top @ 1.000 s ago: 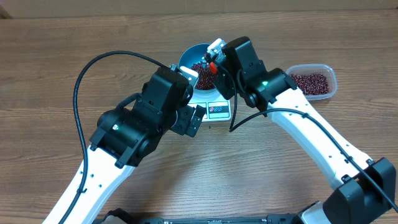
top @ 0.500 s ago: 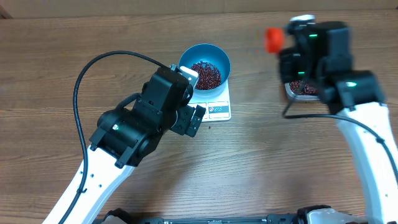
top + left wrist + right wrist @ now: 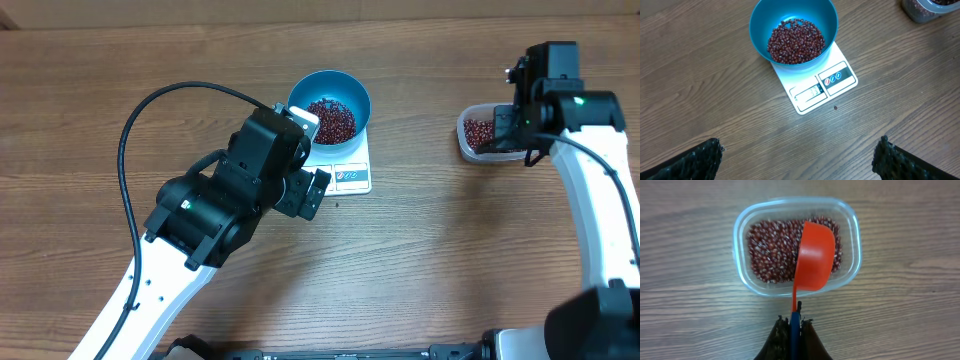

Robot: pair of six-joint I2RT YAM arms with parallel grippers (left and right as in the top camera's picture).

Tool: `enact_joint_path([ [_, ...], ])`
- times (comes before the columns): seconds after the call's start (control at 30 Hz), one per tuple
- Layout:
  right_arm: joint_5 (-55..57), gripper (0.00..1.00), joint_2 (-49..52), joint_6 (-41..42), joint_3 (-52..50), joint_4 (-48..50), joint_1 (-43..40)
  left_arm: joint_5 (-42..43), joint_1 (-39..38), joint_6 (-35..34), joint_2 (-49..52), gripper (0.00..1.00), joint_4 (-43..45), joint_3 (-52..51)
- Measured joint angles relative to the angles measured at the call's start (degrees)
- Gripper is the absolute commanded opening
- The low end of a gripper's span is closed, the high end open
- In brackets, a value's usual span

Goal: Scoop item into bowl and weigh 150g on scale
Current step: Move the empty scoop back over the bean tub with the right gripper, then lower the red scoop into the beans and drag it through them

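The blue bowl (image 3: 330, 100) stands on the white scale (image 3: 350, 176) and holds a heap of dark red-brown beans (image 3: 795, 41). More beans (image 3: 771, 250) fill a clear plastic tub (image 3: 741, 240) at the right of the table (image 3: 478, 132). My right gripper (image 3: 796, 324) is shut on the blue-and-red handle of a red scoop (image 3: 815, 255), whose cup hangs over the right half of the tub. My left gripper (image 3: 797, 164) stands wide open and holds nothing, high over the wood just in front of the scale.
A single stray bean (image 3: 835, 107) lies on the wooden table beside the scale's front edge. The left arm's black body (image 3: 235, 195) and its looping cable (image 3: 135, 120) cover the table left of the scale.
My right arm has swung from above the bowl to the right, carrying the scoop to the tub. The left arm and its open gripper have not moved.
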Motion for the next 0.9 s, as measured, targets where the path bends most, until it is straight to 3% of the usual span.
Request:
enact_joint_path([
  [0.4, 4.2, 0.04, 8.4, 0.0, 0.0, 1.3, 0.0, 0.0, 0.0, 0.0, 0.0, 1.00, 0.0, 0.0],
  [0.9, 0.5, 0.04, 9.9, -2.2, 0.0, 4.0, 0.0, 0.0, 0.0, 0.0, 0.0, 1.00, 0.0, 0.0],
])
